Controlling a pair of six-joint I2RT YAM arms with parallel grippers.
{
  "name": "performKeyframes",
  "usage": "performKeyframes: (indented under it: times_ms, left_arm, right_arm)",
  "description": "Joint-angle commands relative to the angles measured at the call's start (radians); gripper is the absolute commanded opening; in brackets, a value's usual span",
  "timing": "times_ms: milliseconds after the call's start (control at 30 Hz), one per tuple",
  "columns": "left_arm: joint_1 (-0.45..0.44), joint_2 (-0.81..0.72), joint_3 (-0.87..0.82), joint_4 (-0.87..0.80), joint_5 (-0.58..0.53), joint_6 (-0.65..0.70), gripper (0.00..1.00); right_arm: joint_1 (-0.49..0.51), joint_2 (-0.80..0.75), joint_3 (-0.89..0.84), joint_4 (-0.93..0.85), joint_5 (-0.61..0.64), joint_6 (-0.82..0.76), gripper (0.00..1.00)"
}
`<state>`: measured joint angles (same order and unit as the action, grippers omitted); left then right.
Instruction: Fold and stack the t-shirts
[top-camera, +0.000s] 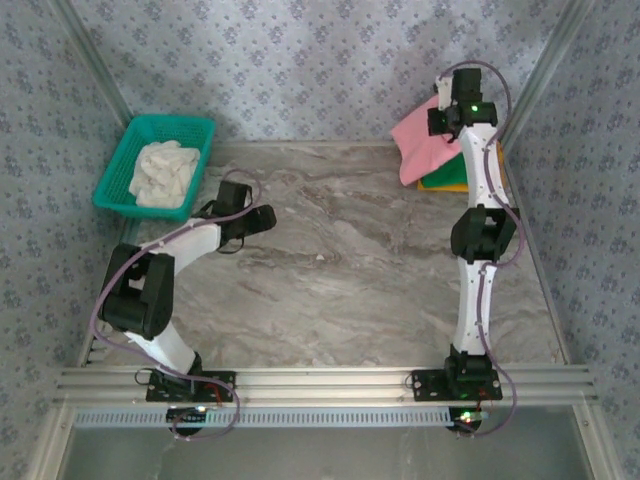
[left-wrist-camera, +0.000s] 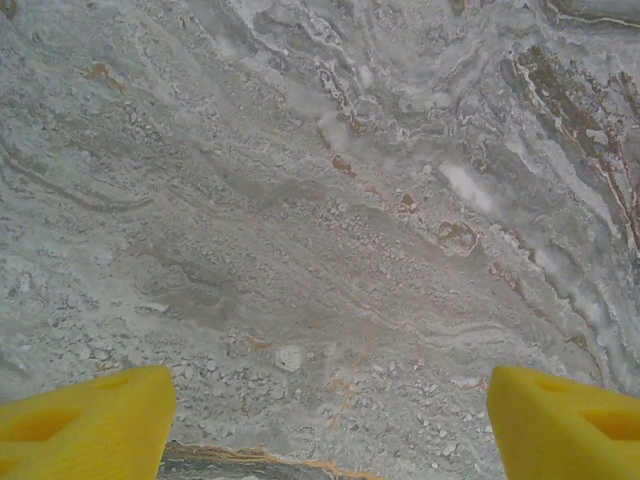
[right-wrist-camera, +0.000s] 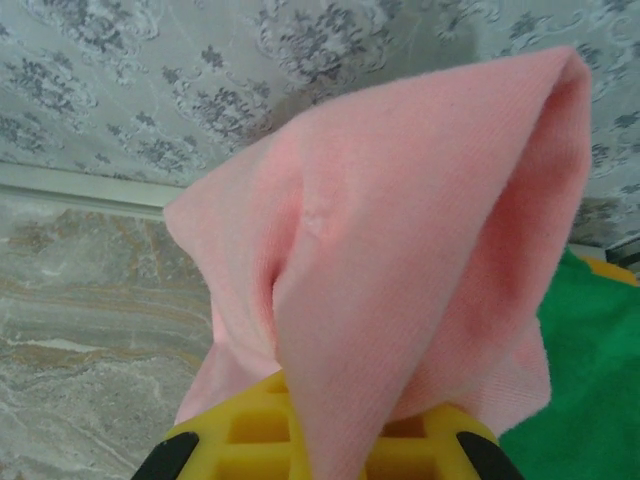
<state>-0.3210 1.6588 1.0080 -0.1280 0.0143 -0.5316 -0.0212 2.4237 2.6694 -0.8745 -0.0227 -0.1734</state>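
At the far right corner my right gripper (top-camera: 447, 118) is shut on the salmon-pink t-shirt (top-camera: 420, 145), which hangs bunched from it against the back wall. In the right wrist view the pink t-shirt (right-wrist-camera: 400, 250) drapes over the yellow fingers (right-wrist-camera: 250, 430) of the gripper (right-wrist-camera: 330, 435). Under it lies the green t-shirt (top-camera: 446, 181) (right-wrist-camera: 590, 370), flat on the orange-yellow t-shirt (right-wrist-camera: 612, 268), of which only an edge (top-camera: 499, 168) shows. My left gripper (top-camera: 262, 218) (left-wrist-camera: 330, 410) hovers open over bare marble at the left, nothing between its fingers (left-wrist-camera: 90, 420).
A teal mesh basket (top-camera: 118, 172) holding a crumpled white cloth (top-camera: 165, 172) stands at the back left, just beyond the left arm. Patterned walls close the table on three sides. An aluminium rail (top-camera: 320, 385) runs along the near edge.
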Motion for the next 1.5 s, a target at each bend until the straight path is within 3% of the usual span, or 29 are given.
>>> performKeyframes:
  times_ms: [0,367,400,533,600,700,800,867,967,1033,1133,1233,1333,1400,1467]
  left_arm:
    - [-0.004,0.012,0.047,-0.012,0.015,0.012,0.82]
    - [0.003,-0.233,0.031,-0.096,-0.085,0.053,0.84]
    - [0.005,-0.259,0.025,-0.105,-0.105,0.06,0.84]
    - [0.026,-0.377,-0.021,-0.104,-0.172,0.063,0.87]
    - [0.037,-0.44,-0.05,-0.105,-0.236,0.062,0.97]
    - [0.059,-0.51,-0.087,-0.105,-0.322,0.071,0.98]
    - [0.099,-0.544,-0.114,-0.121,-0.355,0.086,0.98]
    - [0.109,-0.561,-0.165,-0.095,-0.433,0.109,0.98]
    - [0.112,-0.607,-0.31,0.033,-0.581,0.155,0.98]
    - [0.113,-0.642,-0.47,0.265,-0.58,0.259,0.98]
    - [0.137,-0.62,-0.713,0.68,-0.576,0.393,0.98]
    - [0.225,-0.539,-0.728,0.685,-0.493,0.406,0.98]
    - [0.273,-0.479,-0.708,0.721,-0.386,0.416,0.98]
    - [0.281,-0.436,-0.733,0.853,-0.367,0.434,0.98]
    - [0.303,-0.39,-0.754,0.969,-0.334,0.419,0.98]
  right_arm:
    - [-0.036,-0.063,0.04,0.042,-0.006,-0.006,0.0]
    - [-0.128,0.007,-0.056,0.115,0.063,-0.012,0.0]
    - [-0.131,0.013,-0.073,0.131,0.083,-0.015,0.08]
    - [-0.142,0.03,-0.122,0.168,0.151,-0.009,0.54]
    - [-0.147,0.024,-0.129,0.172,0.169,0.017,0.74]
    - [-0.155,-0.004,-0.131,0.177,0.18,0.034,0.92]
    - [-0.16,-0.084,-0.173,0.159,0.19,0.059,0.98]
    - [-0.16,-0.205,-0.323,0.205,0.164,0.102,1.0]
    - [-0.158,-0.479,-0.764,0.459,0.097,0.169,1.0]
    - [-0.154,-0.689,-1.098,0.667,0.048,0.249,1.0]
    - [-0.125,-0.929,-1.549,0.889,0.143,0.379,1.0]
    - [-0.044,-1.104,-1.947,1.175,0.283,0.275,1.0]
    - [-0.017,-1.184,-2.135,1.241,0.355,0.227,1.0]
    - [-0.016,-1.191,-2.176,1.21,0.362,0.244,1.0]
    - [-0.014,-1.175,-2.238,1.302,0.359,0.25,1.0]
